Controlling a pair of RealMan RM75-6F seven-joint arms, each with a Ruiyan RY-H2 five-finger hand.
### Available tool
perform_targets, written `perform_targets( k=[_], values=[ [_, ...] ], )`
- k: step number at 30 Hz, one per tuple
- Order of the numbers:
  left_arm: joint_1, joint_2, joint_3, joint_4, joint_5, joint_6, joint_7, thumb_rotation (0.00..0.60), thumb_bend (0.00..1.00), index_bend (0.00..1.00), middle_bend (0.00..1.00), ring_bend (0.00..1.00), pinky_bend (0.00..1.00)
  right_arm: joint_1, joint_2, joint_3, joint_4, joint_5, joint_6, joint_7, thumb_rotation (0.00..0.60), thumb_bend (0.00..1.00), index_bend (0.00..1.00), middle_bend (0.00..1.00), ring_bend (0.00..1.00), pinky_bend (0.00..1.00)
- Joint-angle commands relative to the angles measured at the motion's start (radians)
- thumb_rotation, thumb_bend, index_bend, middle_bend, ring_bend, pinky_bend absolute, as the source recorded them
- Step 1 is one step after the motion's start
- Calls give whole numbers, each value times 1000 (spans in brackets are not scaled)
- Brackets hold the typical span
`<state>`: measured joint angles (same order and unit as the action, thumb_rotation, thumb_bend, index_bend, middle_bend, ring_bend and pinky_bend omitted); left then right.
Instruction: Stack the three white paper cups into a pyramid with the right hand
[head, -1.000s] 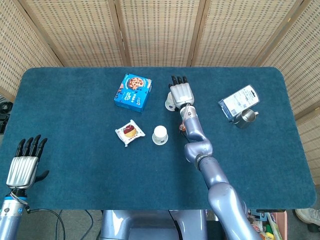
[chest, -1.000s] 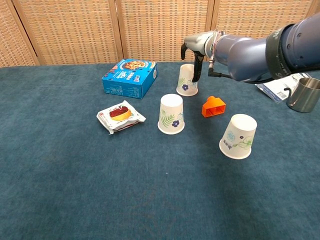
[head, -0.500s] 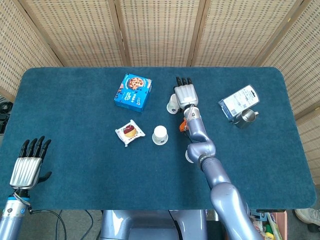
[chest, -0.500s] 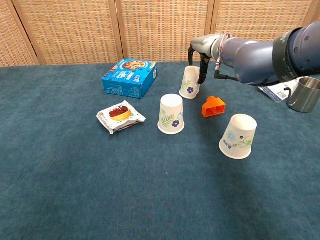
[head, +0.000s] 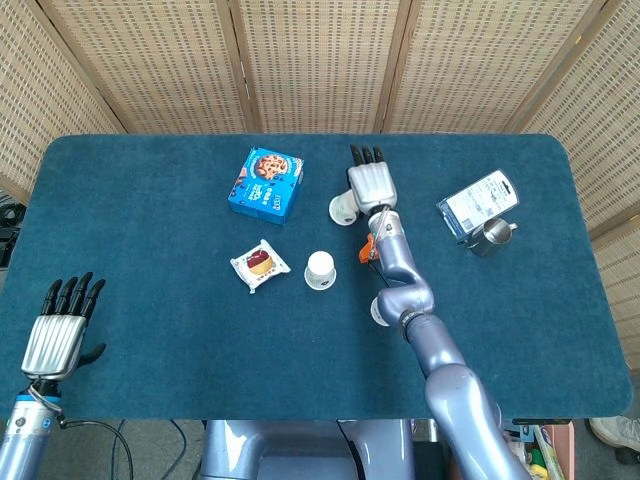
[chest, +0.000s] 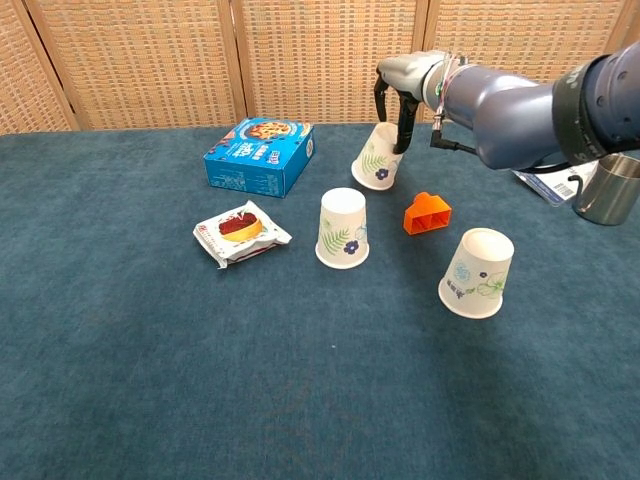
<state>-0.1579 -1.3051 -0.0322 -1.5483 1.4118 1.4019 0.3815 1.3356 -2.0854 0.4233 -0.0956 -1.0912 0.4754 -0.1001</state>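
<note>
The far paper cup (chest: 377, 158) is tilted and lifted off the blue worktop (chest: 150, 380), gripped by the right robot hand (chest: 403, 88). Two more cups (chest: 342, 228) (chest: 477, 272) stand upside down nearer, an orange block (chest: 427, 213) between them. The left robot hand (head: 58, 330) rests apart, fingers straight, holding nothing.

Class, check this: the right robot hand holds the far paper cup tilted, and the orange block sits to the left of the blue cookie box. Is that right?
Not quite. The chest view shows the orange block right of the blue cookie box. The right robot hand does hold the far paper cup tilted.
</note>
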Motion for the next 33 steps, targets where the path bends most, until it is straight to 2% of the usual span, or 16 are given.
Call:
perform_targets(
  k=[1,8,16,23,25,28,31,33],
  values=[
    [2,4,2,-1,3,2,-10,600,199,0,0,0,0,-2,4,-10,-6,-12,18,-4,600,59,576,82,0,0],
    [3,9,6,2,4,-5,-28,600,198,0,0,0,0,-6,25,-14,-26,-23,65,-6,600,59,576,76,0,0],
    [7,20,14,-7,25,4,-49,600,198,0,0,0,0,-41,74,-23,-84,-40,168,-15,600,59,576,72,0,0],
    [15,40,26,-36,63,31,-57,600,198,0,0,0,0,-128,171,-51,-237,-77,325,-45,600,59,576,68,0,0],
    [20,48,32,-54,86,48,-58,600,198,0,0,0,0,-170,225,-59,-332,-94,408,-68,600,59,576,68,0,0],
    [27,58,41,-71,111,64,-59,600,198,0,0,0,0,-261,360,-75,-610,-103,505,-163,600,59,576,68,0,0],
    [30,62,47,-79,124,68,-58,600,199,0,0,0,0,-332,493,-77,-881,-76,555,-299,600,59,576,67,0,0],
    [31,63,50,-83,130,68,-57,600,199,0,0,0,0,-370,564,-77,-1022,-47,575,-373,600,59,576,67,0,0]
  ],
)
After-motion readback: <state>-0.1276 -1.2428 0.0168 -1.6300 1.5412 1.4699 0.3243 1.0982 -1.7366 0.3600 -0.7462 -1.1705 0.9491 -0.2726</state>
